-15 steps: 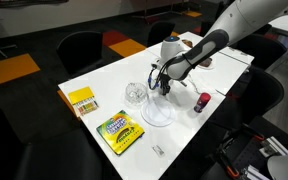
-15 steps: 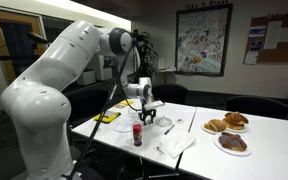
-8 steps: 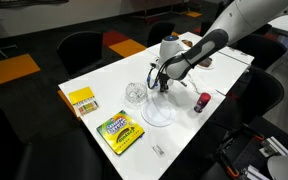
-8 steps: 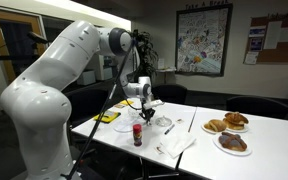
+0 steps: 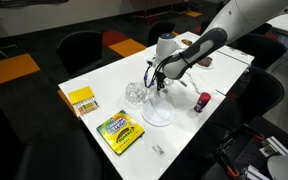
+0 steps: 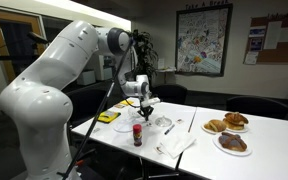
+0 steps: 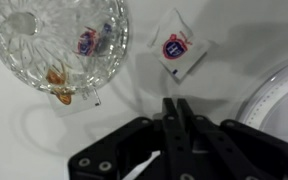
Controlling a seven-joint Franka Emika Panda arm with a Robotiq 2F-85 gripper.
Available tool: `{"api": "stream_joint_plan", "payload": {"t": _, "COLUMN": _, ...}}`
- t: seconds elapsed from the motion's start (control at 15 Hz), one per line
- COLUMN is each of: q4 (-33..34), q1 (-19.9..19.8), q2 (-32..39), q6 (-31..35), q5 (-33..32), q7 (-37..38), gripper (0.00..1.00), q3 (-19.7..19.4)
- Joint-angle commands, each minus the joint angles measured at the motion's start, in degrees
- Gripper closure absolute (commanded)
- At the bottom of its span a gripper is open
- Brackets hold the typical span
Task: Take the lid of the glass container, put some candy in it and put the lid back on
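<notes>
The glass lid lies on the table at the top left of the wrist view, with several wrapped candy pieces (image 7: 88,40) showing through it. One white candy packet (image 7: 176,52) lies on the table just beyond my fingertips. The clear round plate (image 7: 282,98) rests flat on the table at the right edge. My gripper (image 7: 174,104) points down between lid and plate, its jaws pressed together, and no piece shows between the tips. In both exterior views the gripper (image 5: 161,88) (image 6: 147,113) hovers just above the table beside the lid (image 5: 135,94) and the plate (image 5: 157,112).
A red bottle (image 5: 202,101) stands near the clear plate. A green-yellow crayon box (image 5: 118,131) and a yellow box (image 5: 82,99) lie toward the table's near end. Two plates of food (image 6: 231,142) and crumpled napkins (image 6: 179,143) lie on the table. Chairs ring the table.
The jaws have gone from apart to pressed together. The wrist has lifted slightly; lid and plate have not moved.
</notes>
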Motion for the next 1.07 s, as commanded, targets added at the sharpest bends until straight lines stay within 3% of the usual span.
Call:
{"api": "stream_joint_plan", "payload": {"t": 0.0, "q4": -2.0, "q1": 0.9, "q2": -2.3, "q6": -0.6, "q5": -1.0, "q7": 2.6, "gripper": 0.6, "q3": -0.8}}
{"api": "stream_joint_plan", "payload": {"t": 0.53, "q4": -9.3, "q1": 7.0, "q2": -7.1, "q6": 0.3, "q5": -4.4, "q7": 25.3, "gripper": 0.03, "q3": -7.3}}
{"api": "stream_joint_plan", "payload": {"t": 1.0, "q4": -11.9, "q1": 8.9, "q2": -8.1, "q6": -1.0, "q5": -5.7, "q7": 36.1, "gripper": 0.0, "q3": -9.5}}
